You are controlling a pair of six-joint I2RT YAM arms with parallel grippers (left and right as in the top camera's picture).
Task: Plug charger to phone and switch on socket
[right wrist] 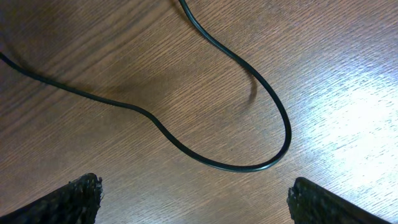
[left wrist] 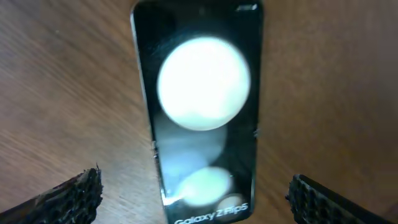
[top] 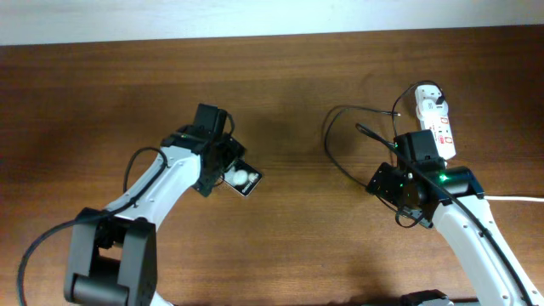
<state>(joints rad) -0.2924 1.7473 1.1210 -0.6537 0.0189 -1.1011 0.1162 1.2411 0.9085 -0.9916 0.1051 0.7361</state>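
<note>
The phone [top: 245, 178] is a black slab flat on the wooden table, with a large white spot. In the left wrist view the phone [left wrist: 199, 112] lies lengthwise between my left gripper's [left wrist: 196, 199] open fingers, lettered end nearest, with a gap on each side. In the overhead view the left gripper [top: 224, 170] hovers at the phone's left end. The charger [top: 331, 149], a thin black cable, loops left of the socket [top: 435, 123]. My right gripper [top: 393, 180] is open and empty above a bend of the cable [right wrist: 249, 93]. The connector tip does not show in the right wrist view.
A thick white cord [top: 514, 198] runs off the right edge behind the right arm. The table's far edge [top: 272, 36] meets a pale wall. Bare wood [top: 293, 127] lies between the two arms.
</note>
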